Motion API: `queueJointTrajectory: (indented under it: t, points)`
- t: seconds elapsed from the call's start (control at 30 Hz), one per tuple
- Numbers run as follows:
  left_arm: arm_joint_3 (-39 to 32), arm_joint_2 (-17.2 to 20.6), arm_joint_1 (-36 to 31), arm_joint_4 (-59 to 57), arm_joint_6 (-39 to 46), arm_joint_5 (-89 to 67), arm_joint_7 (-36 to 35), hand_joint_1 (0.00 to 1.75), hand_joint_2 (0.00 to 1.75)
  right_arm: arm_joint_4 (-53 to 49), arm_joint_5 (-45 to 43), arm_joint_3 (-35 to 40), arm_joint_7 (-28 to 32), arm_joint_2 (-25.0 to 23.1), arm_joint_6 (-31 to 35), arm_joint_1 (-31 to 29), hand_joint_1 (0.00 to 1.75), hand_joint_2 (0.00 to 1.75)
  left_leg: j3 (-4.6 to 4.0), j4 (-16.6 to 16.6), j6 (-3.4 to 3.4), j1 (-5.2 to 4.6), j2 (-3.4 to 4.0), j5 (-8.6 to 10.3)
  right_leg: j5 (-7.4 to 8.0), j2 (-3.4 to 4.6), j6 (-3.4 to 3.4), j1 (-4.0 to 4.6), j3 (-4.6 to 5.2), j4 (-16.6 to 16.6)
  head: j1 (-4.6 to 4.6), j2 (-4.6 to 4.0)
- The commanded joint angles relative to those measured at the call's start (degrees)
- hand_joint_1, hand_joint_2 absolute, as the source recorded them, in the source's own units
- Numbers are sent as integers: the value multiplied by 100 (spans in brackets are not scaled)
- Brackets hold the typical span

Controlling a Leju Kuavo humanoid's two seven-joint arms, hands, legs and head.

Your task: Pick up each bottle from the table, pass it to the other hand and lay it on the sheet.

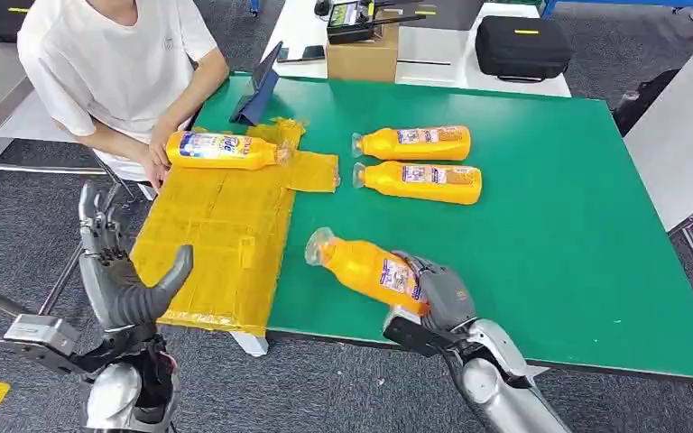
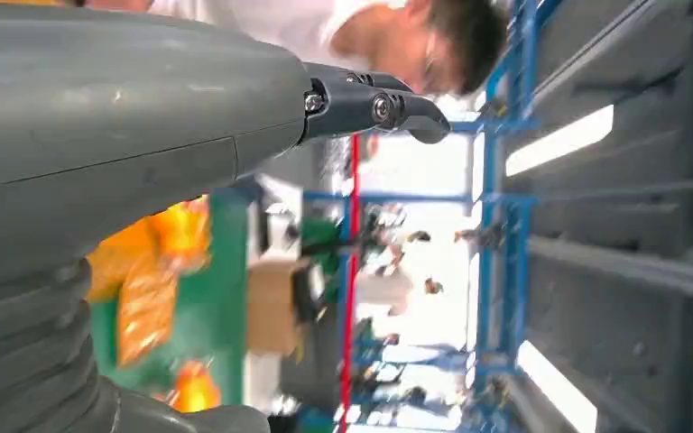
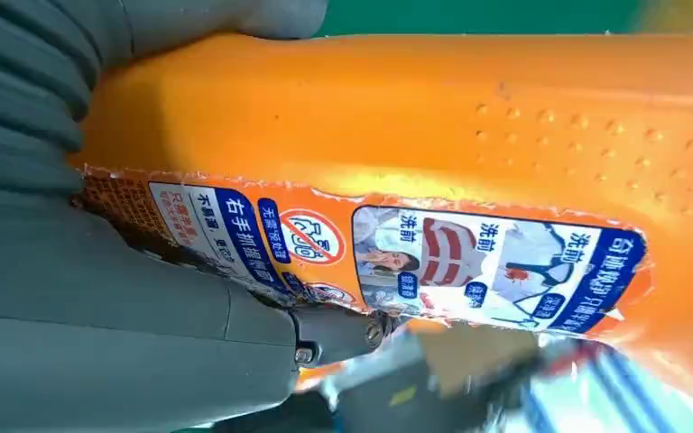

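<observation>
Near the surface's [image 1: 541, 234] front edge, right hand [image 1: 440, 293] wrapped round a bottle [image 1: 370, 266] (pickup step); next, across to open, empty left hand [image 1: 122, 271].

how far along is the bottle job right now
Done: one bottle lies on the yellow sheet. In hand: the right robot hand grips a second bottle; the left robot hand waits open. Left: two bottles on the green table.
</observation>
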State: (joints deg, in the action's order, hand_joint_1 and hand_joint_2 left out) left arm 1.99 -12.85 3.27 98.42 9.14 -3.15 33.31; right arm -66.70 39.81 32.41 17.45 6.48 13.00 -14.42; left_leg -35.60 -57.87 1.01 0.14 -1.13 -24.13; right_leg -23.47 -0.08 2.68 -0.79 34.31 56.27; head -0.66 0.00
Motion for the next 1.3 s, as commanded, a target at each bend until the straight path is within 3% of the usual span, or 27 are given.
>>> queueJointTrajectory:
  t: [0.03, 0.27, 0.4, 0.57, 0.7, 0.9, 1.3]
  points:
    - [564, 99, -81, -835, -445, 380, -321, 0, 175, -1016, -312, -1637, 541, -812, 199, 640, 175, 175, 25, 3, -4, -5, 0, -9, -13, -9, -10, -3, -24, 2, 2, 0]
    - [615, 111, -66, -811, -540, 474, -404, 0, 175, -1049, -399, -1765, 789, -930, 338, 693, 175, 175, 28, 4, -7, -5, 12, -10, -10, -2, -12, -3, -26, -2, 0, 0]
    - [1132, 240, -37, -1050, -1026, 455, -698, 0, 175, -1247, -1004, -1893, 1055, -1210, 171, 870, 175, 175, 19, 7, -5, -7, 5, -5, -8, -7, -8, -4, -17, -4, 0, 0]
    - [1811, 225, -125, -1696, -1461, -47, -791, 0, 175, -925, -1023, -1237, 1368, -1377, -300, 697, 175, 175, 37, 12, -5, -7, 18, -9, -8, 4, -9, -4, -31, -9, 0, 0]
    - [2163, 53, -503, -2064, -1862, 207, -732, 0, 175, -655, -836, -322, 1979, -1448, -407, 435, 175, 175, 22, 5, -5, -4, 25, -7, -3, 10, -9, -1, -17, -4, 0, -2]
    - [2005, -1, -686, -1895, -2291, 1199, -832, 0, 175, -561, -1036, 160, 2131, -1434, -547, 421, 175, 175, 20, 5, -5, -2, 19, -4, -2, 5, -8, 1, -17, -6, -2, 0]
    - [1951, 43, -699, -1642, -2597, 1895, -810, 0, 175, -101, -974, 429, 2140, -1380, -547, 278, 175, 175, 17, 5, -4, -1, 17, -3, -2, 0, -8, 1, -16, -7, 0, 0]
